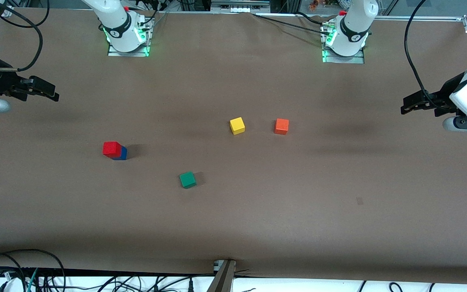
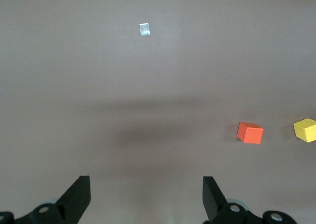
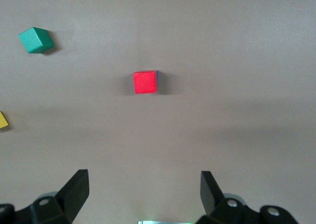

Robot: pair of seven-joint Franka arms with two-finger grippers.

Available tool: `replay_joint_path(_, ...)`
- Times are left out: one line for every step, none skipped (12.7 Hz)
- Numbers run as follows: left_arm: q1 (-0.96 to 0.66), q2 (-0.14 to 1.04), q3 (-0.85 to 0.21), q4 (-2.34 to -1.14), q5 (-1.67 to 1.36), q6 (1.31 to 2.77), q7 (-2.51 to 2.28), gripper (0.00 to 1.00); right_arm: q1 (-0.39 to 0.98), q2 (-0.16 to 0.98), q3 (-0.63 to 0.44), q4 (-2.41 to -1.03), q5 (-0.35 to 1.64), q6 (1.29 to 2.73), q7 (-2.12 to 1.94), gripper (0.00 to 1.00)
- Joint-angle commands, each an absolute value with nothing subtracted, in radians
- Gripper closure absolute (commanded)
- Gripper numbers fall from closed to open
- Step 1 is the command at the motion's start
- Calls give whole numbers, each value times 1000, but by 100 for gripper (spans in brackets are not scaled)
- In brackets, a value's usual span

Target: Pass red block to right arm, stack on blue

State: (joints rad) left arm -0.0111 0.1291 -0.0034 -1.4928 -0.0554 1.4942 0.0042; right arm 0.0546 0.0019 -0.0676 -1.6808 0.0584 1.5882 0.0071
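Note:
The red block [image 1: 111,148] sits on top of the blue [image 1: 122,153] cube, toward the right arm's end of the table. From the right wrist view the red block [image 3: 145,82] covers nearly all of the blue one, leaving only a thin blue edge [image 3: 158,80]. My right gripper [image 1: 55,93] hangs open and empty above the table's edge at its own end, well apart from the stack; its fingertips [image 3: 79,182] stand wide. My left gripper [image 1: 403,105] hangs open and empty at the left arm's end, with its fingertips [image 2: 81,184] spread over bare table.
A yellow cube [image 1: 237,125] and an orange cube [image 1: 281,126] lie side by side mid-table. A green cube [image 1: 187,179] lies nearer the front camera than these. A small shiny patch [image 2: 144,29] marks the table surface. Cables run along the table's edges.

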Motion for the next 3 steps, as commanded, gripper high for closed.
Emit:
replay_joint_path(-14,141,-5,-1468,-26,1491,-9,0,41,17,-52,-1661,43,1589,20,0)
replay_joint_path(-11,141,-5,-1468,-26,1491,-9,0,41,17,-54,-1661,44,1589,20,0)
replay_joint_path(-9,141,-5,-1468,-28,1491,-9,0,41,18,-54,-1661,41,1588,20,0)
